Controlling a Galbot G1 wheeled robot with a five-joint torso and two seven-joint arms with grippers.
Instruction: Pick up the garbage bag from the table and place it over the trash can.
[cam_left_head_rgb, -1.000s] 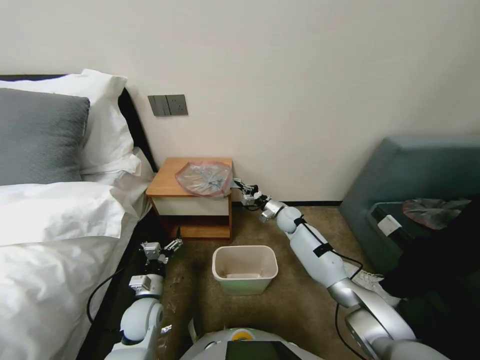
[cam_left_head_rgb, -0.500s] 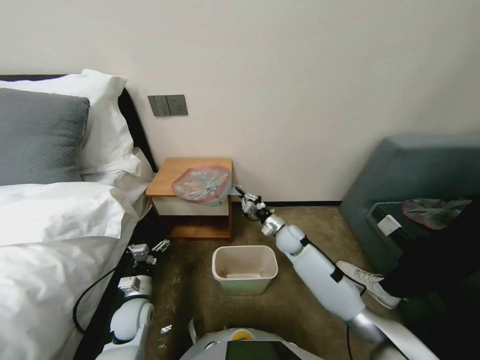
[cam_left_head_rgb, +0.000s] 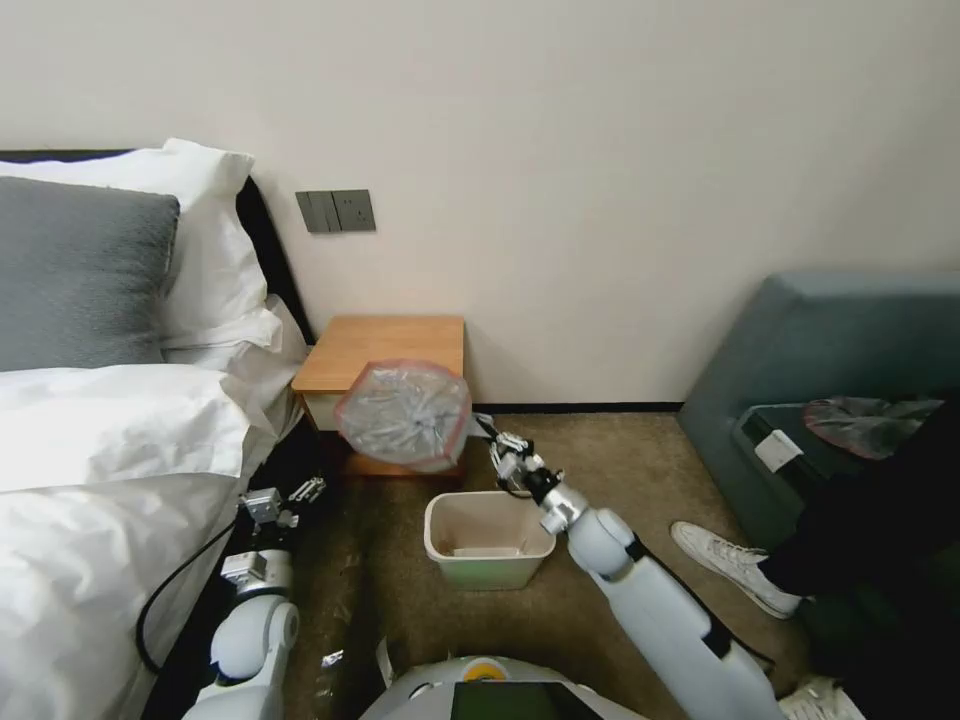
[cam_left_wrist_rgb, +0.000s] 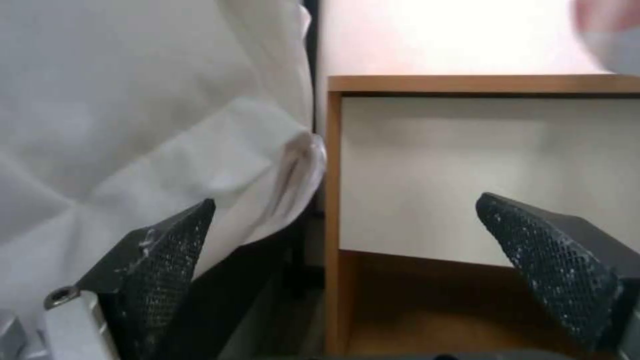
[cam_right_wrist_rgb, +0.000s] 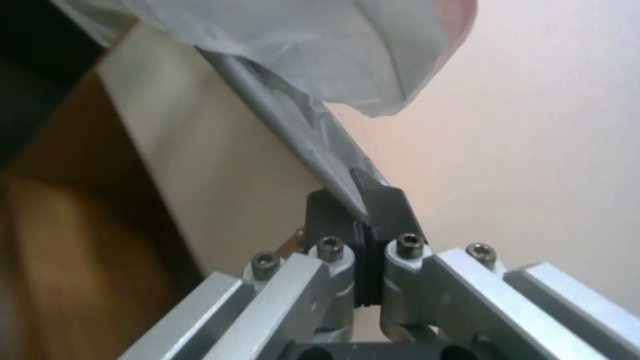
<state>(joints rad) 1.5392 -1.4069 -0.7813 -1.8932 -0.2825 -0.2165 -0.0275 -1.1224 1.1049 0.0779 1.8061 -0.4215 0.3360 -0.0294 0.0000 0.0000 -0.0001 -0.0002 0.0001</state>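
The garbage bag (cam_left_head_rgb: 405, 414), grey-silver plastic with a pink rim, hangs in the air in front of the table (cam_left_head_rgb: 385, 345), lifted off its orange-brown top. My right gripper (cam_left_head_rgb: 484, 427) is shut on the bag's right edge. In the right wrist view the black pads pinch a corner of the garbage bag (cam_right_wrist_rgb: 320, 55), which spreads out above my right gripper (cam_right_wrist_rgb: 360, 210). The cream trash can (cam_left_head_rgb: 489, 537) stands on the carpet just below and to the right of the bag. My left gripper (cam_left_head_rgb: 295, 496) waits low by the bed, and in the left wrist view my left gripper (cam_left_wrist_rgb: 347, 240) is open, facing the table (cam_left_wrist_rgb: 467, 85).
A bed with white sheets and pillows (cam_left_head_rgb: 110, 420) fills the left side. A grey-green sofa (cam_left_head_rgb: 830, 370) stands at the right, with a person's shoe (cam_left_head_rgb: 725, 565) on the carpet beside it. The wall lies behind the table.
My right gripper has pulled the garbage bag off the table top, towards me and down in front of the table. My left arm has drifted slightly left and lower.
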